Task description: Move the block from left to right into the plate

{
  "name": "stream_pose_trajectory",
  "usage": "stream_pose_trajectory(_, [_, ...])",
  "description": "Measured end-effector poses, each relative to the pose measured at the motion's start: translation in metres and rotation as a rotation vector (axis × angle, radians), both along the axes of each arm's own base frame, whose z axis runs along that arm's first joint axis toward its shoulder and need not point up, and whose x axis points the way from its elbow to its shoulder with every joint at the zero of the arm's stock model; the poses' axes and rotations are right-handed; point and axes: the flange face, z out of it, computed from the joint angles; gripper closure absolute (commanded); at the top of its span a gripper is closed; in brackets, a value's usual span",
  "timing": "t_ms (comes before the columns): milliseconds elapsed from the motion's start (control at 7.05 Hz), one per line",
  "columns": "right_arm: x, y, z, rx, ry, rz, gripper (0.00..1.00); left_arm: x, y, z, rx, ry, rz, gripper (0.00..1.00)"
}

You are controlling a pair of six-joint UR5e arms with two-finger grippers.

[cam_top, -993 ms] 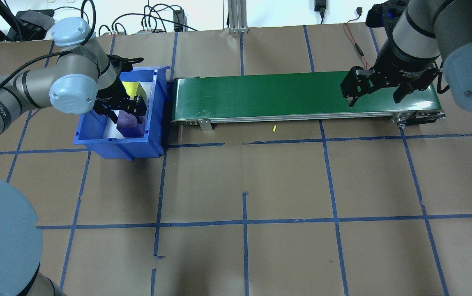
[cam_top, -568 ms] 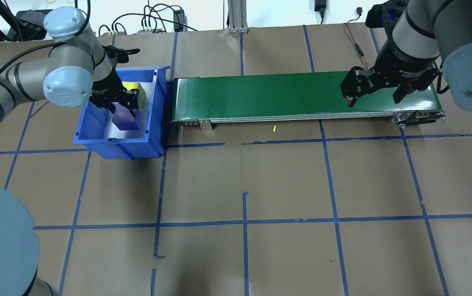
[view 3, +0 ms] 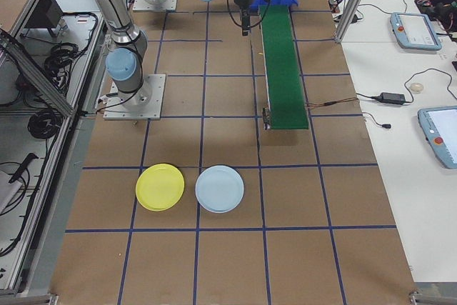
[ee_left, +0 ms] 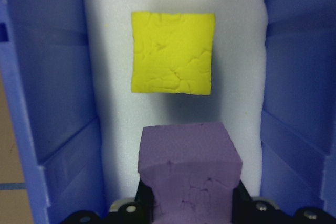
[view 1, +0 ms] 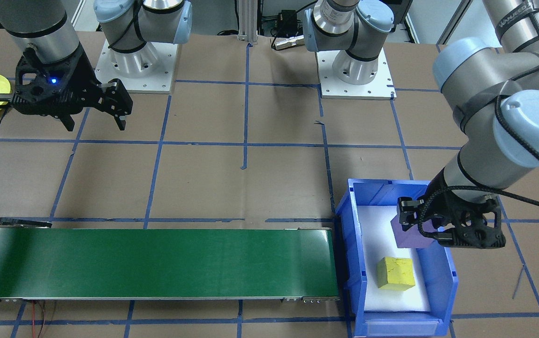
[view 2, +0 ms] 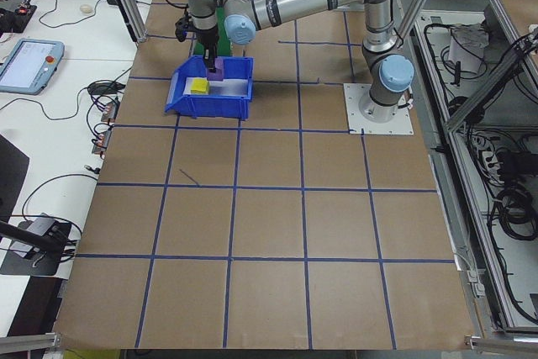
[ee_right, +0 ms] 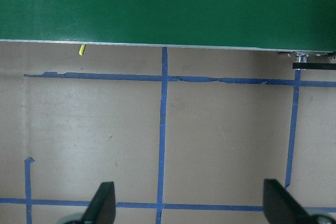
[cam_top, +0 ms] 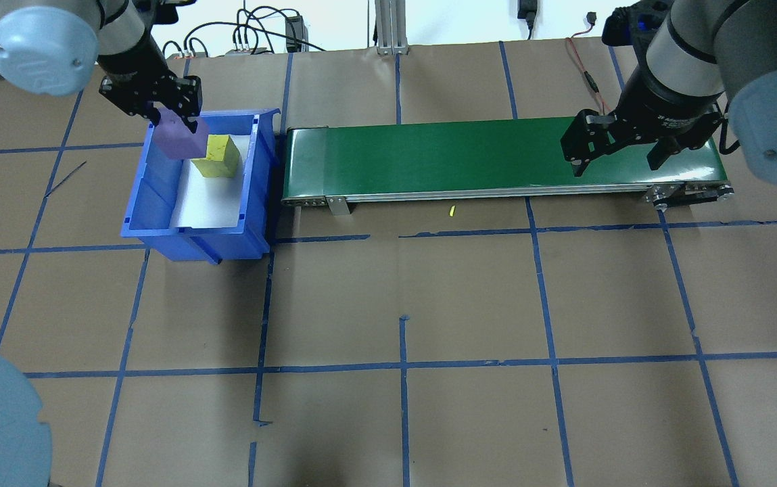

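Left gripper (cam_top: 173, 116) jaws pinch purple block (cam_top: 175, 140), held above blue bin (cam_top: 158, 226); yellow block (cam_top: 216, 156) sits on bin's white foam. Green conveyor (cam_top: 429, 159) mid-table. Right gripper (cam_top: 619, 154) hovers over bare table beside conveyor, jaws spread.

Left gripper (cam_top: 170, 112) risen out of blue plastic bin (cam_top: 253, 203) since a second ago, now up over bin's far rim. Purple foam block (cam_top: 175, 138) lifted along, clamped between fingers (view 1: 406, 212), hanging below fingertips, clear of white foam liner (ee_left: 173, 103). Yellow foam cube (cam_top: 217, 156), earlier half hidden behind gripper, now fully exposed, just ahead of the held block.
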Motion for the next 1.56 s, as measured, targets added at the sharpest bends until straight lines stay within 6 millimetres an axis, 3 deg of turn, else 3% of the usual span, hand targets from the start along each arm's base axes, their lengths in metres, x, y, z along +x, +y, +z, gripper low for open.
stream_pose_trajectory(142, [0.0,0.0,0.0,0.0,0.001,0.0,0.0,-0.03,-0.001,0.008,-0.015,0.005,-0.018,0.67])
stream_pose_trajectory(284, [-0.001,0.0,0.0,0.001,0.001,-0.001,0.0,-0.064,-0.004,0.001,-0.024,0.014,-0.011,0.67])
stream_pose_trajectory(568, [-0.003,-0.004,0.003,-0.015,-0.008,0.016,0.0,-0.125,-0.011,-0.031,-0.041,0.045,0.008,0.65])
stream_pose_trajectory(851, [-0.007,-0.018,0.0,-0.041,-0.011,0.038,0.0,-0.16,-0.016,-0.072,-0.024,0.055,0.006,0.56])
stream_pose_trajectory(993, [-0.007,-0.039,-0.011,-0.056,-0.021,0.044,0.0,-0.166,-0.016,-0.093,-0.019,0.056,0.001,0.13])
stream_pose_trajectory(1277, [-0.002,-0.1,-0.034,-0.086,-0.092,0.053,0.0,-0.169,-0.014,-0.117,-0.033,0.059,-0.002,0.01])
stream_pose_trajectory(1419, [0.002,-0.134,-0.046,-0.099,-0.153,0.053,0.0,-0.17,-0.015,-0.114,-0.048,0.061,-0.002,0.0])
stream_pose_trajectory(1561, [0.007,-0.165,-0.066,-0.102,-0.221,0.038,0.0,-0.17,-0.016,-0.098,-0.078,0.063,-0.002,0.0])
